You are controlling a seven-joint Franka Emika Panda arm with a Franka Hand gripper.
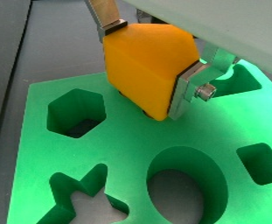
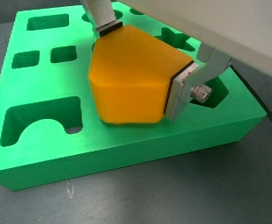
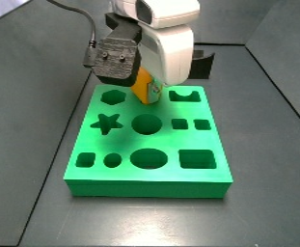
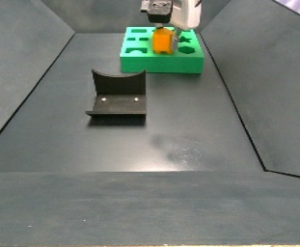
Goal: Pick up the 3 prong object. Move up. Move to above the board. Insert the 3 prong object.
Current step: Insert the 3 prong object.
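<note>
End effector over the board — pinching the 3 prong object.

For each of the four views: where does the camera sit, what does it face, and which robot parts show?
Wrist views: on the wrist, looking down past the tool at the 3 prong object over the board; fingers show.
Side view: close, raised, at the board's end; tool and arm show.
Side view: far off, with the fixture nearer; board, tool beyond.
All share object and board.
</note>
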